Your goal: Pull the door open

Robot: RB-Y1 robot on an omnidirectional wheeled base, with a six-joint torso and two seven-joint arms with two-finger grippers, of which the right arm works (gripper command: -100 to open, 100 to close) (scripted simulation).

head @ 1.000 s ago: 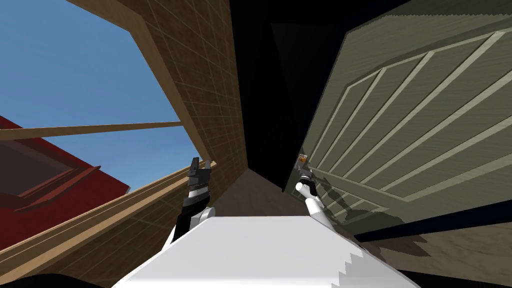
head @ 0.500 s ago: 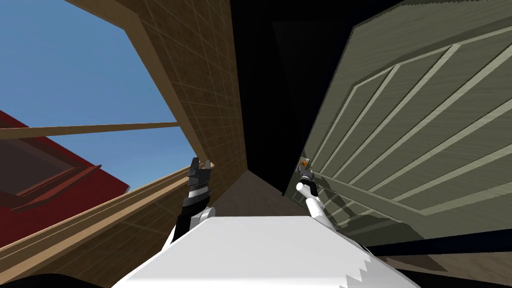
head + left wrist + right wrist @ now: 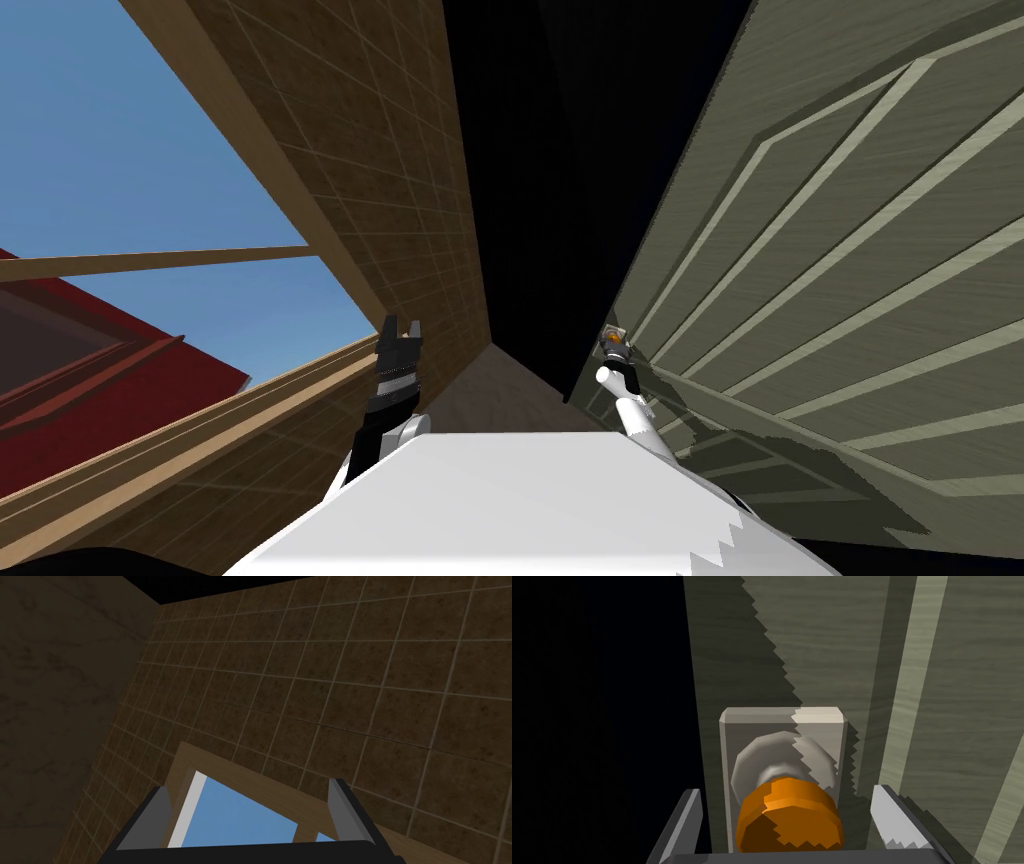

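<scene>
- Here, an olive-green panelled door [image 3: 850, 250] with a wood grain is standing ajar, and its free edge is carrying an orange door knob [image 3: 789, 816].
- The door knob is sitting on a round grey collar [image 3: 817, 753], which is lying against an upright grey backplate [image 3: 832, 723] close to the door's edge.
- The right gripper [image 3: 784, 790] is reaching straight at the door knob. Its two fingers are standing apart, one on each side of the knob, and neither is touching it.
- A jagged shadow [image 3: 737, 651] is falling across the door knob, the backplate and the door face around them.
- Just beside the door knob, past the door's edge, a black area [image 3: 540, 200] is showing.
- Beyond that black area from the door knob, a brown tiled wall [image 3: 400, 200] is running. It is holding a wood-framed window [image 3: 150, 180] that is showing blue sky and a red structure [image 3: 100, 390].
- The left gripper [image 3: 400, 335] is hanging well apart from the door knob, across the black area. It is raised in front of the tiled wall near the window frame, and its fingers are spread apart.
</scene>
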